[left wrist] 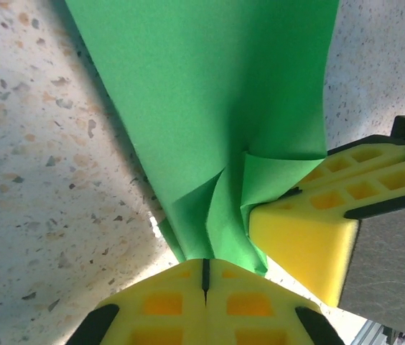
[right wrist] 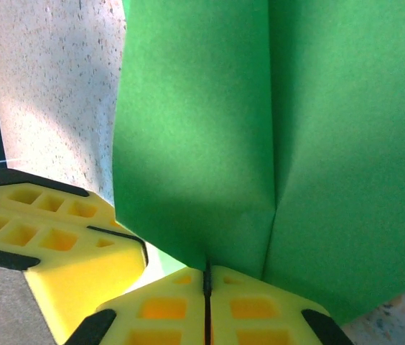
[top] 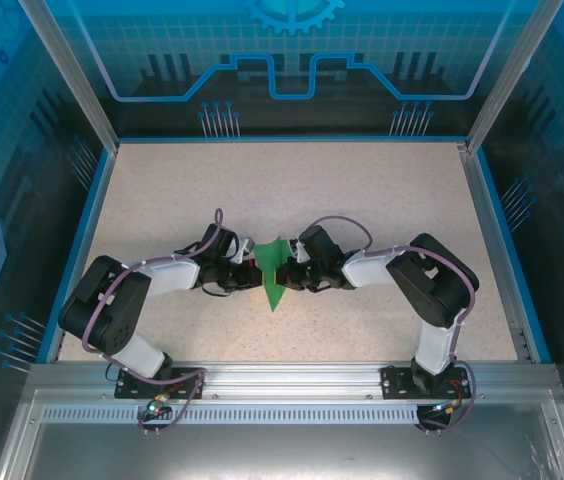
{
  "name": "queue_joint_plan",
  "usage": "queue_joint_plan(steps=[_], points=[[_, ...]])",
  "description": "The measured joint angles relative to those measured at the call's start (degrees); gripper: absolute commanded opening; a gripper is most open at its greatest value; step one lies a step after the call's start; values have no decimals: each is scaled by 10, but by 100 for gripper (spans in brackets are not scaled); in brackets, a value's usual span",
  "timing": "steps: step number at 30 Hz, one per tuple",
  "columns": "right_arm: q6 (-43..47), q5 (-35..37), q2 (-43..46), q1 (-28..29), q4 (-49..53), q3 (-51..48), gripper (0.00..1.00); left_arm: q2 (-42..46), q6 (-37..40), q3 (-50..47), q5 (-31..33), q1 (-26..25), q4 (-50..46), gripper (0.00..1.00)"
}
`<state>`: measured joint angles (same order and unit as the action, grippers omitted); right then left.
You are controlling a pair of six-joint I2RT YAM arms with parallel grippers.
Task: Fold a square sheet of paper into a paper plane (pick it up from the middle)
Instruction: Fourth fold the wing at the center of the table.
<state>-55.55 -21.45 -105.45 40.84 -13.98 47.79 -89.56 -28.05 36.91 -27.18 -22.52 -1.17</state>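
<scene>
Step in hand, as judged: the green sheet (top: 273, 273) is being creased along its centre line while it is gripped from both sides. The left tool (left wrist: 204, 277) is closed, its pads pinched on the sheet. The right tool (right wrist: 207, 277) is likewise closed on the sheet from the other side.

For a clean crease the two pinches should be held level and drawn apart only gently, so that the paper is tensioned and not torn. Twisting at either wrist should be avoided, since the thin paper is puckered beside the left tool's pinch. Release is best made by one tool at a time.

The sheet is located over the middle of the desk (top: 362, 200), between the two tools, which are close together. It is seen as bright green, plain and matte. From above a narrow wedge is seen, tapering to a point toward the near edge. A straight fold line is seen running up from the right tool's pinch. Small overlapping pleats are noted in the left wrist view. Contact of the lower tip with the desk cannot be told
</scene>
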Motion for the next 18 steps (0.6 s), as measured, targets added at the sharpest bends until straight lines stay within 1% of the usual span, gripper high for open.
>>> queue_joint_plan(steps=[9, 18], points=[[2, 0, 1, 0, 7, 3, 8, 13, -19, 0, 3, 0, 9, 5], [3, 0, 1, 0, 10, 6, 8, -27, -20, 5, 3, 0, 17, 5]])
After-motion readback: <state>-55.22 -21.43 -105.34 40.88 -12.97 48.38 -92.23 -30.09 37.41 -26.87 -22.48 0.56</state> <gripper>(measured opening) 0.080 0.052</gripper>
